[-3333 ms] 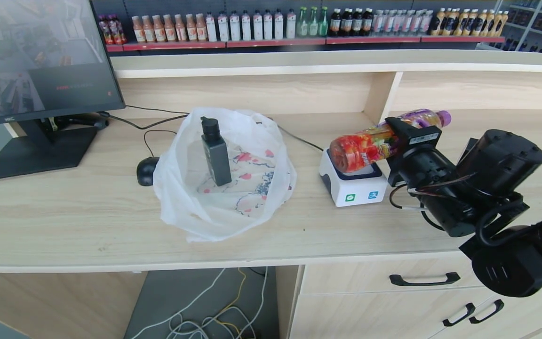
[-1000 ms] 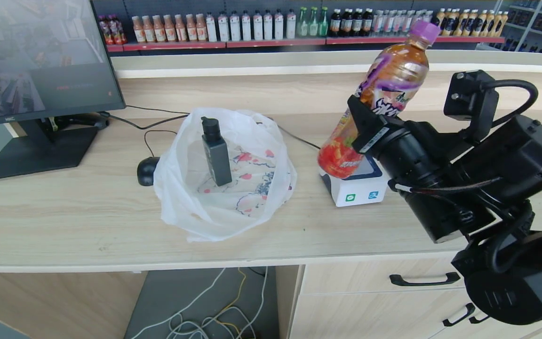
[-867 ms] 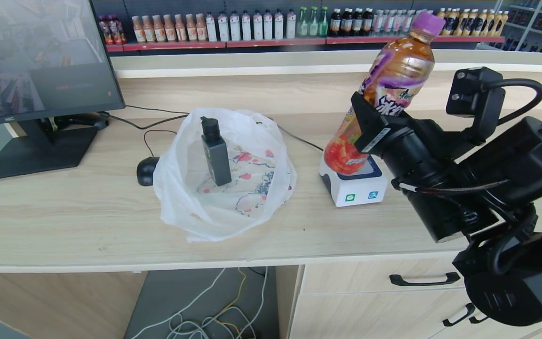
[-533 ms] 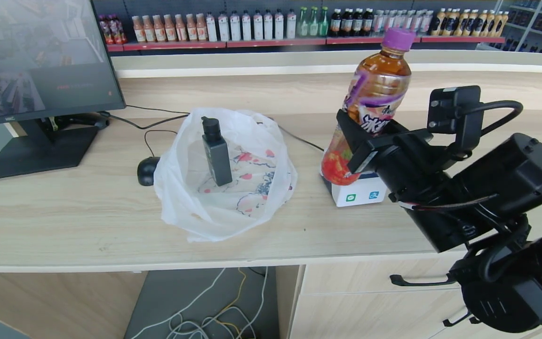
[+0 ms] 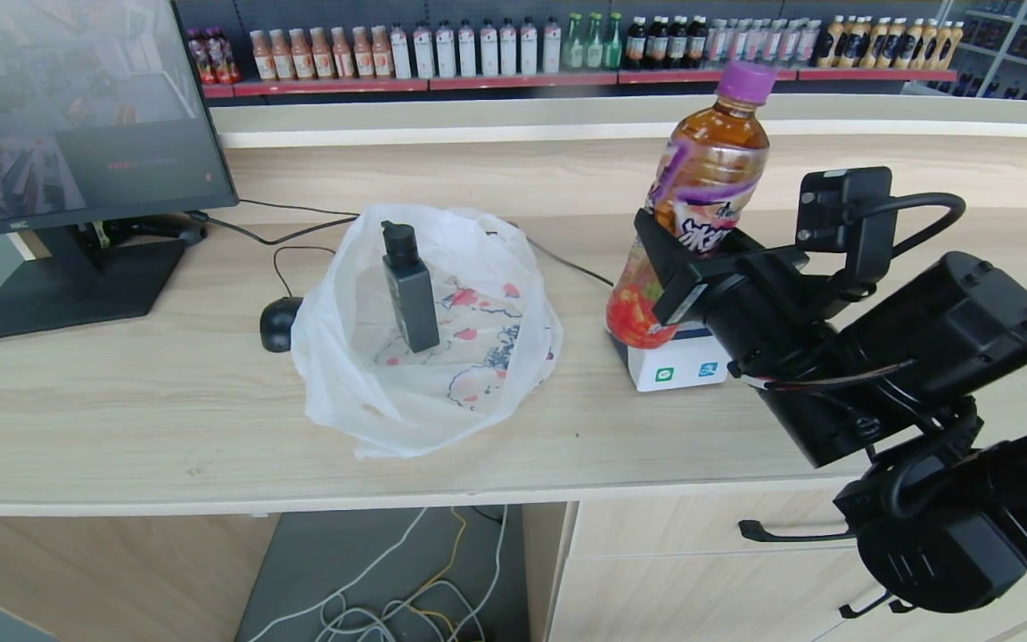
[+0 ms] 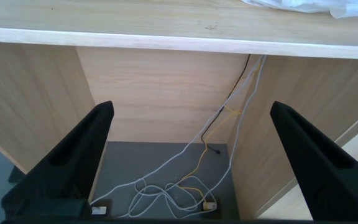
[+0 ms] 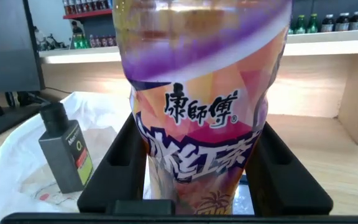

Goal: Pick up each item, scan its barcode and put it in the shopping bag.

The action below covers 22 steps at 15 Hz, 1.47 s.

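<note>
While the right tool (image 5: 676, 260) clamps the juice bottle (image 5: 711, 169) around its lower half, the bottle stands nearly upright in the air. Its purple cap leans toward one o'clock and its base is over the white scanner (image 5: 678, 367) on the tabletop (image 5: 166, 419). At nine o'clock from the scanner the white shopping bag (image 5: 340, 366) lies open, with a dark pump bottle (image 5: 408, 290) standing inside it. A black mouse (image 5: 277, 323) sits just beside the bag at ten o'clock, and a monitor (image 5: 68, 107) stands farther out the same way. The left tool (image 6: 191, 111) is held in front of the tabletop's front edge, fingers spread wide with nothing between them, above loose cables (image 6: 166, 193).
</note>
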Available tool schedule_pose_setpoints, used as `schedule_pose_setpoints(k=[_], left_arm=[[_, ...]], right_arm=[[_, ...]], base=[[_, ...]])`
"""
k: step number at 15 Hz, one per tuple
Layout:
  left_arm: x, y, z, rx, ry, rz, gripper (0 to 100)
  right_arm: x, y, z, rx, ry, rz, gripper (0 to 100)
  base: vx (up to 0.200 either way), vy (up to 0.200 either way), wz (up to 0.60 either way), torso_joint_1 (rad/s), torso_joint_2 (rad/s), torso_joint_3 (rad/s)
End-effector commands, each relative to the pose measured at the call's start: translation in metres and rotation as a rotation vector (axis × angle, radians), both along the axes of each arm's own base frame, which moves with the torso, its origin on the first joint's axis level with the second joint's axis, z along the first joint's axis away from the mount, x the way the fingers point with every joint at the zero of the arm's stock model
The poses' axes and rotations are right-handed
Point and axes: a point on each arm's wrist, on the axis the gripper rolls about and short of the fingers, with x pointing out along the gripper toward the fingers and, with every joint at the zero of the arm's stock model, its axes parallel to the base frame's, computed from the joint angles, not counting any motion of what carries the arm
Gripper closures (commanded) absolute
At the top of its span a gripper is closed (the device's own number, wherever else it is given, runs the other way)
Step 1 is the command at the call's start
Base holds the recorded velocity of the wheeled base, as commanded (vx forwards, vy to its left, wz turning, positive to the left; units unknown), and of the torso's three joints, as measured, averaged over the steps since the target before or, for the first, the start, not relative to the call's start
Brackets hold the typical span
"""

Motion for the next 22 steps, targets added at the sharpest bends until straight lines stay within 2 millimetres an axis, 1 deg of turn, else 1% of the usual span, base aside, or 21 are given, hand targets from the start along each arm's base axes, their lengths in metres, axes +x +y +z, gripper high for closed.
schedule_pose_setpoints(k=[1, 9, 15, 19, 22], left_arm=[[0.000, 0.000, 0.000, -0.002, 0.000, 0.001, 0], [0.000, 0.000, 0.000, 0.002, 0.000, -0.001, 0], [0.000, 0.000, 0.000, -0.002, 0.000, 0.001, 0], [0.000, 0.000, 0.000, -0.002, 0.000, 0.001, 0], [0.000, 0.000, 0.000, -0.002, 0.000, 0.001, 0]], right_arm=[[0.004, 0.003, -0.002, 0.001, 0.002, -0.001, 100], [0.003, 0.002, -0.004, 0.012, 0.015, 0.007, 100], [0.002, 0.001, -0.007, 0.003, 0.027, 0.006, 100], [0.004, 0.011, -0.014, -0.008, 0.041, 0.026, 100], [0.018, 0.021, -0.021, -0.007, 0.043, 0.027, 100]], base=[[0.000, 0.200, 0.00, 0.007, -0.01, 0.002], [0.000, 0.200, 0.00, 0.005, 0.00, 0.004], [0.000, 0.000, 0.00, 0.000, 0.00, 0.000], [0.000, 0.000, 0.00, 0.000, 0.00, 0.000], [0.000, 0.000, 0.00, 0.000, 0.00, 0.000]])
